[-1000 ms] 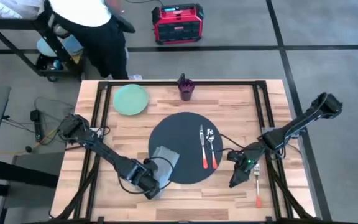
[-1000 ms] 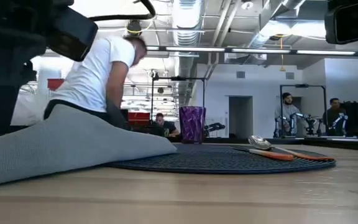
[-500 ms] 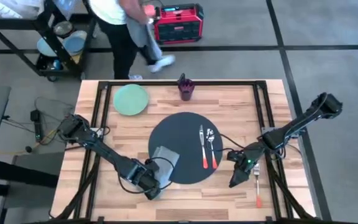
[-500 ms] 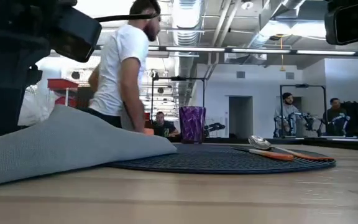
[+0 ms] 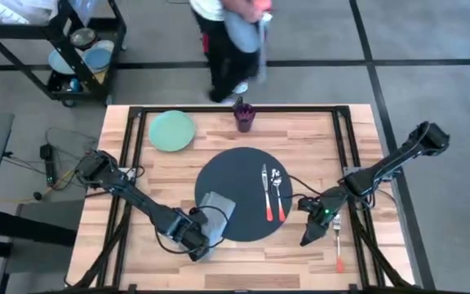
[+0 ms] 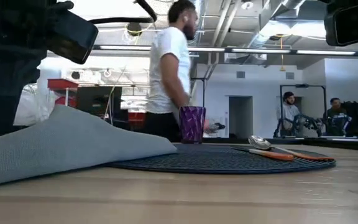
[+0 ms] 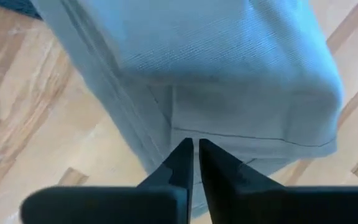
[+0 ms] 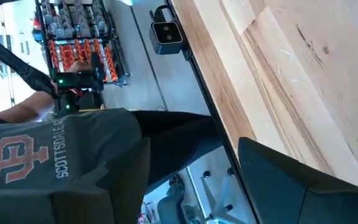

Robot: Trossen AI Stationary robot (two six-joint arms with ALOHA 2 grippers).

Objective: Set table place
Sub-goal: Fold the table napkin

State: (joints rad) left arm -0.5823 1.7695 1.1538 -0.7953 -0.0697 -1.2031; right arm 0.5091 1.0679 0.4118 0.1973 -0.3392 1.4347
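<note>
**Left arm pinches the napkin at the mat's edge; right arm waits by a stray fork**

High view: The round dark grey place mat [image 5: 243,194] lies at the middle of the wooden surface [image 5: 300,131]. On its 3 o'clock half lie a knife [image 5: 265,193] and a spoon [image 5: 278,194], both with orange handles. A grey cloth napkin [image 5: 217,208] overlaps the mat's rim at 7 o'clock, with the left gripper [image 5: 205,242] at its near end. The right gripper [image 5: 310,235] hovers off the mat at about 4 o'clock, beside a fork [image 5: 338,243] with an orange handle. A pale green plate [image 5: 172,130] sits at 10 o'clock from the mat, a purple cup [image 5: 244,115] at 12. A person [image 5: 233,41] passes behind the far edge.

Low view: The napkin [image 6: 67,146] rises in a soft hump, one end lifted off the surface, the other draped onto the mat [image 6: 229,160]. The cup [image 6: 192,124] stands upright behind.

Left wrist view: The jaws are clenched on the napkin's [image 7: 229,74] hemmed edge.

Right wrist view: The jaws stand released and empty over the surface's edge [image 8: 241,81].

The napkin looks light and limp; it will likely sag and drag, so an edge or corner pinch suits it. The mat seems flat and flexible, best left alone.
</note>
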